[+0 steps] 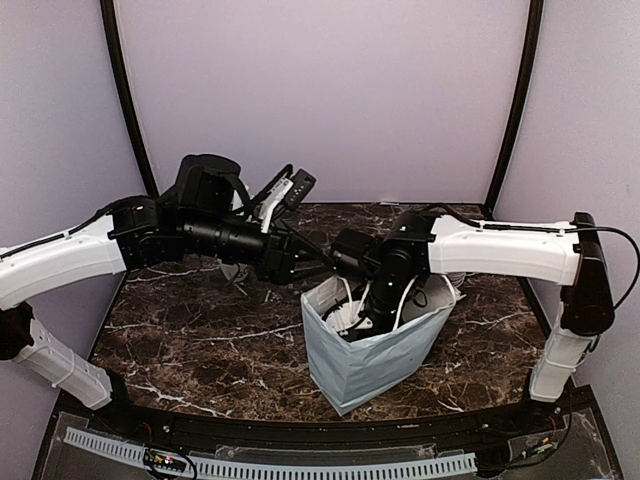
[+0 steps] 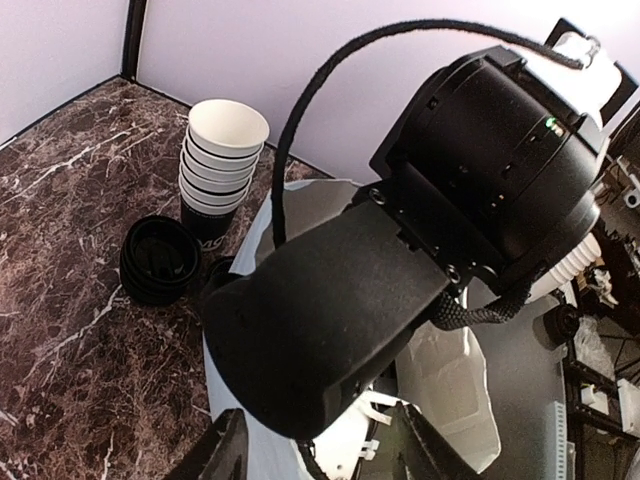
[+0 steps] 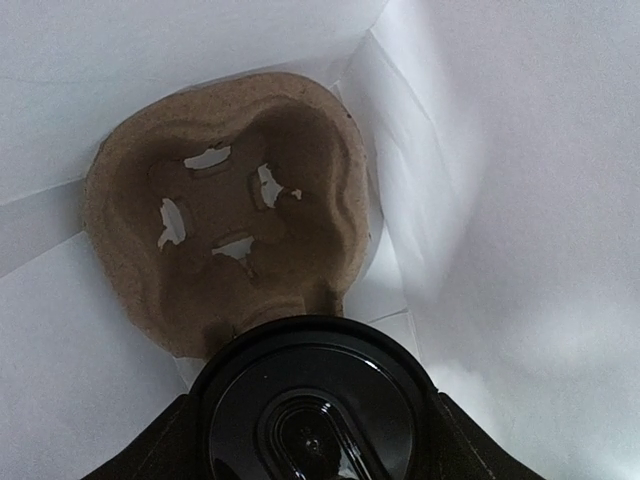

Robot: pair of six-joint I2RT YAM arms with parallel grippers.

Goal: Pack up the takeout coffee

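Holding takeout coffee [image 3: 312, 400] w/ right pincer [image 3: 312, 445] in bag [image 3: 520, 150].

A pale paper bag [image 1: 365, 360] stands on the dark marbled tabletop [image 1: 200, 340]; the white right arm [image 1: 500, 250] reaches inside, the left tool [image 1: 322, 266] beside its rim.

Soft, even light; bag [image 3: 500, 200] interior dimmer, faint glare on the takeout coffee [image 3: 310, 410].

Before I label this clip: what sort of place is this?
Probably a lab mock-up of a café counter: marble-look table, stacked paper cups, and a paper bag with a cup carrier inside.
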